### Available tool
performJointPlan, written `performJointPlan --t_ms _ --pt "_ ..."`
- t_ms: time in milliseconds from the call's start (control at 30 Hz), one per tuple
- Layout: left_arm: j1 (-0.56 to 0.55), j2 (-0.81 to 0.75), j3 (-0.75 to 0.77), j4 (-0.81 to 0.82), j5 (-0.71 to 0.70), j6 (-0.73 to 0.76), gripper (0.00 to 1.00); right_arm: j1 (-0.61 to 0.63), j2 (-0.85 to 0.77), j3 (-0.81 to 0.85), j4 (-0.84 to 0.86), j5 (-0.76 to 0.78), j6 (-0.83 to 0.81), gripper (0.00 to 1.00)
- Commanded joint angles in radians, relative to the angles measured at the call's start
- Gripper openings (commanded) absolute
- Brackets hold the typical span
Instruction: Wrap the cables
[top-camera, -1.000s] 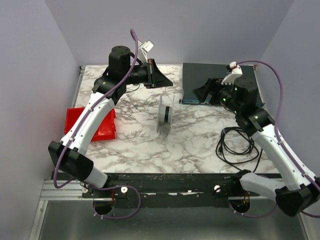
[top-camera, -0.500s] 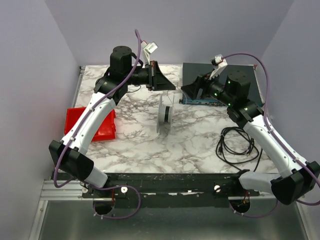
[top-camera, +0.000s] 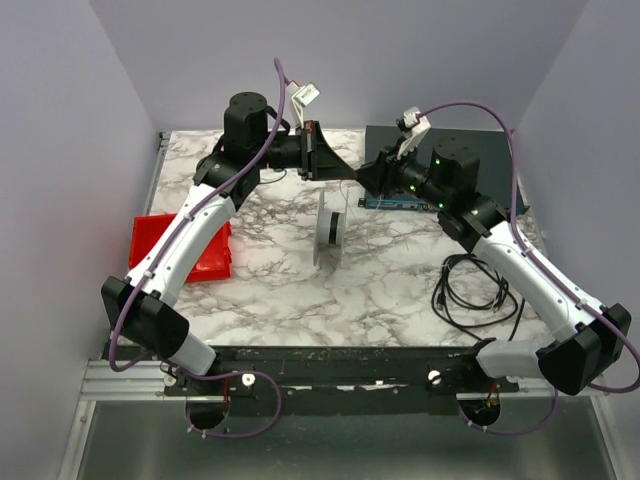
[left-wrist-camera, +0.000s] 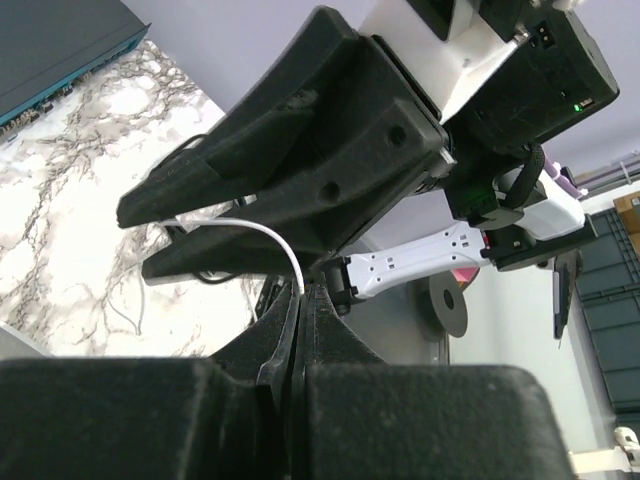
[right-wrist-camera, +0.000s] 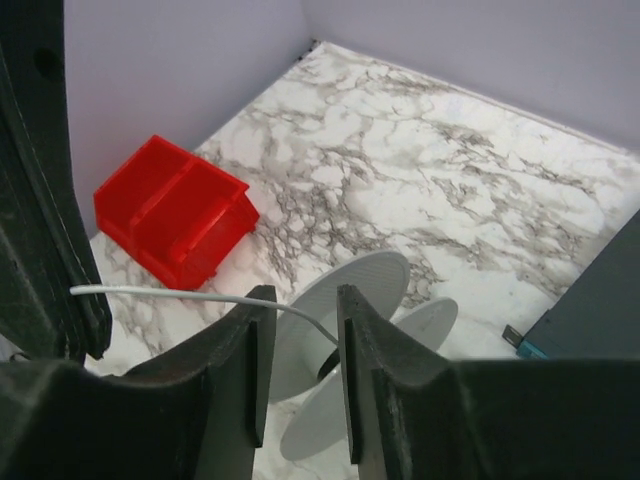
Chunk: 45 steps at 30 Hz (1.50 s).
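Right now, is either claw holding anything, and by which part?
The left gripper pinches a thin white cable at its fingertips; whether that is the cable's end cannot be told. The right gripper is open, holding nothing.

White marble-patterned tabletop (top-camera: 270, 285) carries grey veining. The walls (top-camera: 420, 60) are pale lavender. The red plastic bin (top-camera: 150, 245) is a glossy, uniform red. The round plastic spool (top-camera: 330, 232) and the thin cable (left-wrist-camera: 272, 238) are white; the coiled cable (top-camera: 475, 290) is black. The flat box (top-camera: 378, 140) is dark slate with a light-blue edge. The left arm (top-camera: 185, 235) and right arm (top-camera: 530, 275) are white with black joints and purple hoses (top-camera: 514, 170). The left gripper (left-wrist-camera: 300, 300) and right gripper (right-wrist-camera: 300, 300) are matte black.
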Motion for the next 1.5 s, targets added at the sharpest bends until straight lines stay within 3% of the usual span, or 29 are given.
performJointPlan --t_ms 0,67,133,200,533,767,1033,1167,1333,1467 --pt "-0.007 -0.008 -0.039 0.07 0.024 -0.024 0.0 0.006 -0.004 0.021 0.029 0.046 0.009 0.23" --pt "-0.007 -0.021 -0.073 0.099 0.014 -0.034 0.02 0.008 -0.006 0.032 0.008 0.062 0.024 0.01" --pt "-0.009 -0.038 -0.119 0.149 0.001 -0.053 0.06 0.023 -0.006 0.055 -0.049 0.108 0.024 0.01" --pt "-0.012 -0.057 -0.177 0.241 -0.02 -0.098 0.18 0.042 -0.018 0.061 -0.11 0.156 0.026 0.01" --pt "-0.088 -0.06 -0.268 0.369 -0.166 -0.116 0.23 0.058 -0.02 0.147 -0.346 0.322 0.07 0.01" --pt "-0.115 -0.091 -0.322 0.381 -0.231 -0.092 0.34 0.058 0.047 0.296 -0.48 0.386 0.083 0.01" --pt "-0.151 -0.103 -0.32 0.361 -0.295 -0.052 0.34 0.058 0.059 0.326 -0.506 0.359 0.092 0.01" --pt "-0.189 -0.109 -0.321 0.32 -0.402 -0.01 0.33 0.058 0.046 0.321 -0.499 0.322 0.101 0.01" --pt "-0.231 -0.11 -0.316 0.254 -0.547 0.043 0.24 0.058 0.034 0.332 -0.525 0.313 0.105 0.01" --pt "-0.248 -0.111 -0.294 0.185 -0.652 0.07 0.07 0.058 0.014 0.327 -0.559 0.345 0.102 0.01"
